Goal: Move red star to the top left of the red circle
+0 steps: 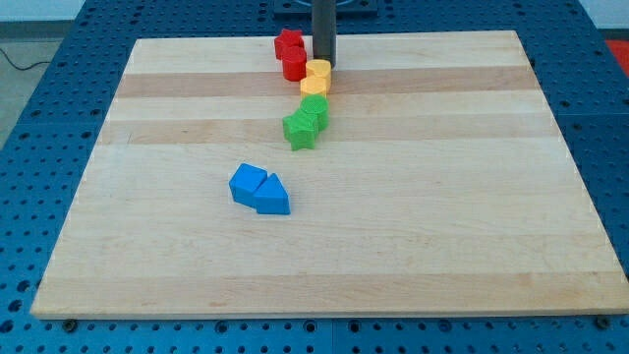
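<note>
Blue blocks (260, 189) lie nearest. By the desk's (442, 246) far edge, my tip (324, 65), a bare rod with no gripper, stands just right of the red circle (294, 68). Nudge the red star (288, 42) gently leftward.

The desk (413, 246) is pale wood, smooth and matt, with lengthwise grain and strips in lighter and darker tones. Around it lies a blue metal-looking surface (39, 108) pierced with regular holes, faintly shiny. The red star (287, 43), red circle (294, 67), yellow blocks (316, 77), green blocks (306, 122) and blue blocks (259, 189) look like smooth, matt plastic. The rod above my tip (323, 63) is dark and dull-finished.
</note>
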Motion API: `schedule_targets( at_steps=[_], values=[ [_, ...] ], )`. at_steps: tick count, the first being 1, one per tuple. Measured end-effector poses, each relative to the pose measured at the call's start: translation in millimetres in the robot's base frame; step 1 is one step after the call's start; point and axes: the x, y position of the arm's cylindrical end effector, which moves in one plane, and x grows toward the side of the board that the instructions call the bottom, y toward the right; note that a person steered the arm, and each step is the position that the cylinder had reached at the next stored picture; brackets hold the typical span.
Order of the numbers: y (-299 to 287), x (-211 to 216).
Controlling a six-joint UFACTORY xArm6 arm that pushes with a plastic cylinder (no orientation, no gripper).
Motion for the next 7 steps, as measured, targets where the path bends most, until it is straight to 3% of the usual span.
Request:
schedule_targets(
  at_steps=[2, 4, 7],
  values=[
    [-6, -1],
    [14, -49],
    [-57, -56]
  ],
)
